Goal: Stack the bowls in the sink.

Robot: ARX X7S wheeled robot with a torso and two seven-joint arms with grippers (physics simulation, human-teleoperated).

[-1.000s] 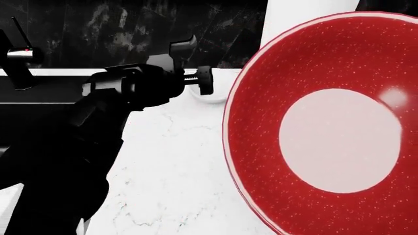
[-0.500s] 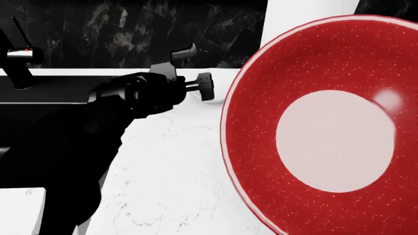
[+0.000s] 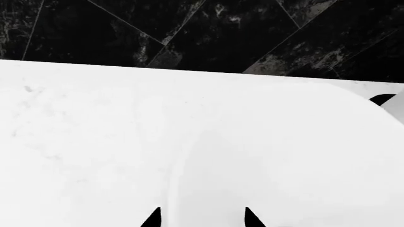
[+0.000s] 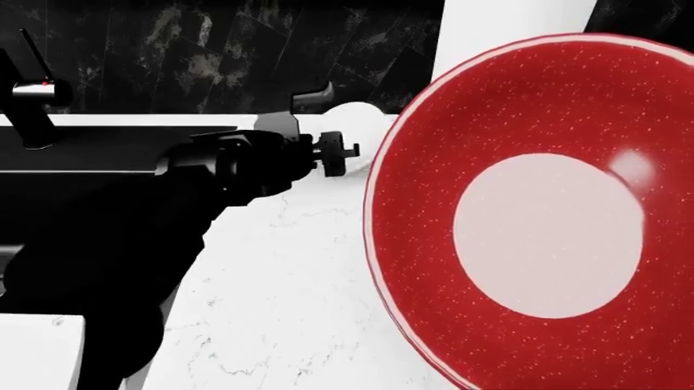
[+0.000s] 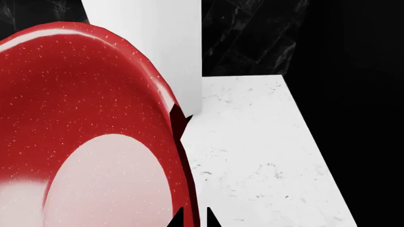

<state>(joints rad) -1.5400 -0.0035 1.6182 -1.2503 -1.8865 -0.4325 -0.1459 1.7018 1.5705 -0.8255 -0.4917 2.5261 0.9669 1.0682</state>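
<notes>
On the right of the head view, the large glossy red bowl with fine speckles and a pale flat base (image 4: 542,227) is held up off the white marble-look counter (image 4: 282,309), tilted steeply so its inside faces the camera and fills most of that side. The right wrist view shows the right gripper (image 5: 190,218) with its two dark fingertips close together on either side of the red bowl's rim (image 5: 94,118), clamped on that edge, with the counter below and a plain white upright panel (image 5: 158,47) behind the bowl. Farther left in the head view, the black left arm reaches across the counter toward the back wall of dark marbled tile (image 4: 217,49), and the left gripper (image 4: 338,154) sits right at the much smaller plain white bowl (image 4: 353,122), which is tipped up near the back edge of the counter, just beside the red bowl's rim as seen from here. From the left wrist camera the white bowl (image 3: 265,170) fills the lower part of the picture, with two dark fingertips (image 3: 151,220) standing apart at the edge of it; whether they touch the bowl I cannot tell. Left of the arm lies the matte black sink (image 4: 97,150) with its black faucet (image 4: 32,97).
</notes>
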